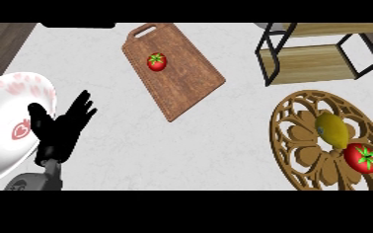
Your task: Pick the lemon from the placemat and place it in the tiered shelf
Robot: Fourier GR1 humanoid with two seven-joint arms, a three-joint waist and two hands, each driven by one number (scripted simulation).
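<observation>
At the right edge of the head view, on the pale speckled worktop (241, 143), lies a round openwork wooden placemat (291, 128), with its right side and lower rim cut off. The oval yellow lemon (334, 131) rests on it, just above its centre. A small dark patch on its skin is too small to read. Just beside the lemon's lower end, perhaps touching it, sits a red tomato with a green stalk (359, 158), partly cut off at the right. Above the placemat and apart from it stands the tiered shelf of black metal frame and light wooden boards (310, 64), its top and right end out of sight. Near the centre a brown wooden cutting board with a handle slot (182, 79) lies aslant, carrying a second red tomato (157, 61). At the left, the black left hand (64, 128) is spread with straight fingers and holds nothing. It overlaps a white plate with pink hearts (18, 103), itself cut off at the left, and whether they touch cannot be told. The right hand does not show.
</observation>
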